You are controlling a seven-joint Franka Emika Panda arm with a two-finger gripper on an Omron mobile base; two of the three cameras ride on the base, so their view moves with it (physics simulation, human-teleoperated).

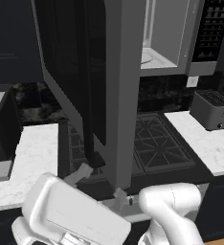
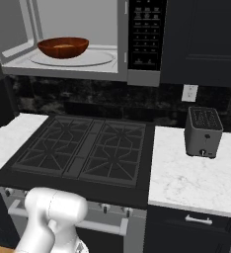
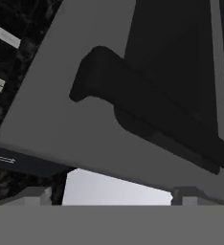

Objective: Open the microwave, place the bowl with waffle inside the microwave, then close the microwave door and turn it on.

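The microwave point(image 2: 78, 39) stands open above the stove point(image 2: 83, 150), its door point(image 1: 118, 86) swung wide toward the robot and hanging over the burners. Inside, on the pale turntable, sits the reddish-brown bowl point(image 2: 63, 47), a golden patch of waffle point(image 2: 63, 46) just visible within it. The gripper point(image 1: 100, 184) hovers at the door's lower edge, its jaws spread wide and holding nothing, one fingertip point(image 1: 84, 171) near the black handle point(image 3: 133, 105); the hand view looks up along the door's grey frame to that handle. A slotted toaster point(image 2: 203, 131) rests on the marble counter point(image 2: 196, 183) at right
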